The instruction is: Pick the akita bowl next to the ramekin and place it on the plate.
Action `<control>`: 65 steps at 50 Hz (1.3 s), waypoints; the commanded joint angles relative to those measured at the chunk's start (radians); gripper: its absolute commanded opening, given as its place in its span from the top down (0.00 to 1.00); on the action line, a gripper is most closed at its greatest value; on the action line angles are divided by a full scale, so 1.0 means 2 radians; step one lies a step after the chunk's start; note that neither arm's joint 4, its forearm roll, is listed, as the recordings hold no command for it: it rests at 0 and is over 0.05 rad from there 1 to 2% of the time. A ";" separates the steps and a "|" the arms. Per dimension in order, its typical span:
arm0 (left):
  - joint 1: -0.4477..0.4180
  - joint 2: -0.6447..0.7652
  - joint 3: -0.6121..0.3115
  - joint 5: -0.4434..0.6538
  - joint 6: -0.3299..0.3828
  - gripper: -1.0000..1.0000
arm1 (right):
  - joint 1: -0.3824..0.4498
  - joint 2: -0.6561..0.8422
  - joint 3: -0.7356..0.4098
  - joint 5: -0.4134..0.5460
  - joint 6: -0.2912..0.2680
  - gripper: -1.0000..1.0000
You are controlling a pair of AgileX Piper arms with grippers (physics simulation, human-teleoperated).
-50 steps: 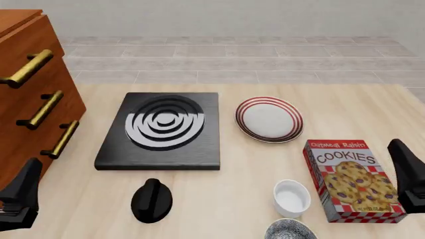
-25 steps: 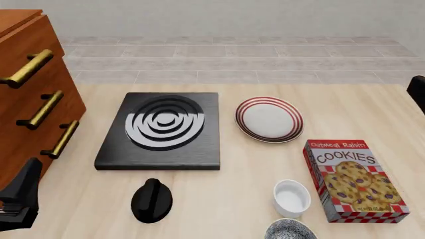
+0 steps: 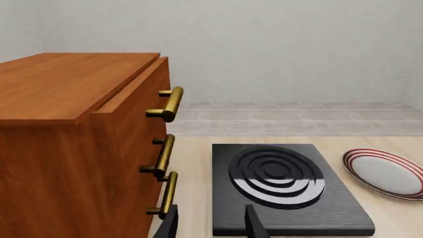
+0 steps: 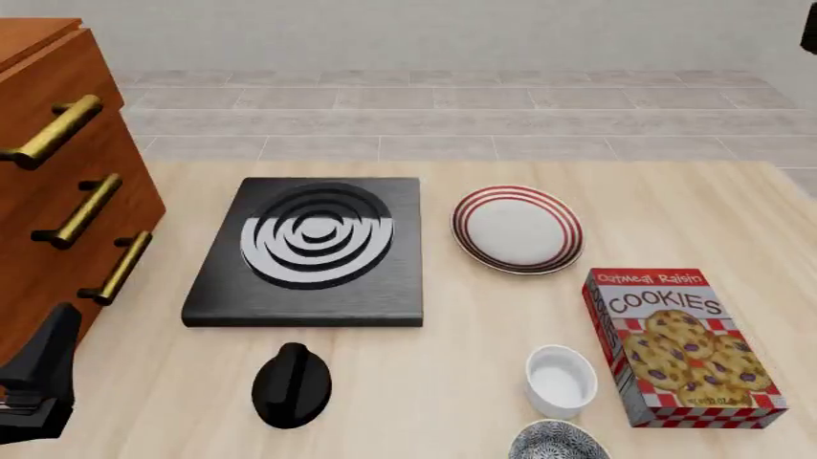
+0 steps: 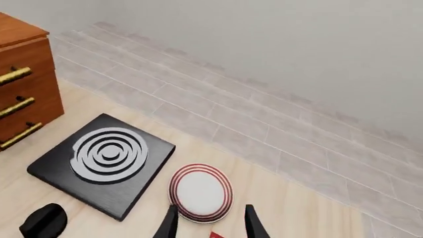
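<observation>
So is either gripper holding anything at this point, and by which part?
Nothing is held. The left gripper and right gripper both show open, empty fingers; the akita bowl sits untouched beside the ramekin.

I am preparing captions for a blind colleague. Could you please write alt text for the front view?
A wooden table holds a speckled akita bowl at the near edge beside a white ramekin, with a red-ringed plate farther back. A cookie box lies right of the ramekin; a black slab, black knob and wooden drawers sit left. The left gripper rests low, holding nothing.
</observation>
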 commanded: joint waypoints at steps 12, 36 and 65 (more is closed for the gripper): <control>0.000 0.000 0.000 0.000 0.000 0.00 | 0.042 0.115 -0.173 0.150 0.056 0.00; 0.000 0.000 0.000 0.000 0.000 0.00 | 0.062 0.138 -0.183 0.227 0.122 0.00; 0.000 0.000 0.000 0.000 0.000 0.00 | 0.094 0.099 -0.004 0.178 0.164 0.00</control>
